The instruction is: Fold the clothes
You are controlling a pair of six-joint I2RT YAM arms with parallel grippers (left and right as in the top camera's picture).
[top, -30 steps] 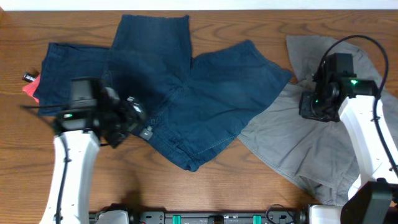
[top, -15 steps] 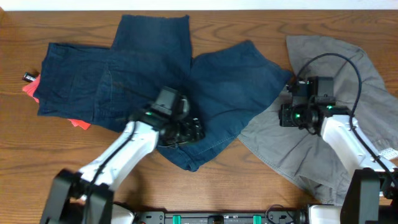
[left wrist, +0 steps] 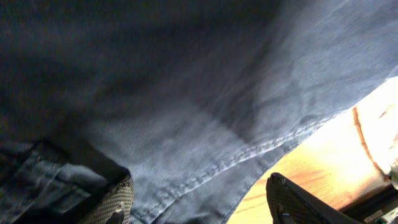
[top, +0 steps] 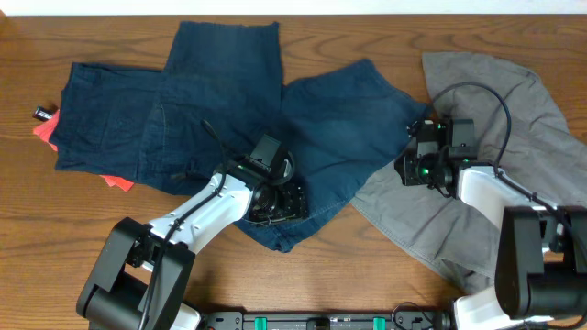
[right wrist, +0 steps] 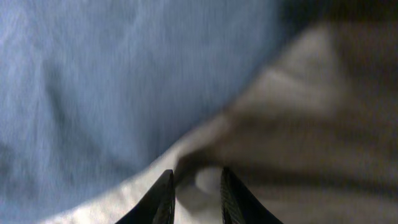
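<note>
The navy shorts (top: 220, 101) lie spread flat on the wooden table (top: 55, 238), one leg pointing to the far edge and the other out to the side, and everything else sits around them. A small coral-red garment (top: 44, 135) peeks out from under their left edge. A light grey garment (top: 440, 229) lies crumpled against their right side, its edge touching the navy cloth. The left claw (top: 275, 203) is down on the near part of the shorts, close to their lower hem. In its wrist view the left claw (left wrist: 199, 202) stands wide apart, its fingers (left wrist: 115, 200) astride the stitched hem with nothing gripped and bare table (left wrist: 323, 155) just past the cloth. The right claw (top: 408, 170) sits at the right-hand edge of the shorts, where navy meets grey. In its blurred wrist view the right claw (right wrist: 198, 196) has its fingers drawn close, with a small ridge of grey cloth (right wrist: 311, 124) between the tips and the shorts (right wrist: 93, 81) just beyond. Whether it actually pinches that ridge, I cannot tell.
</note>
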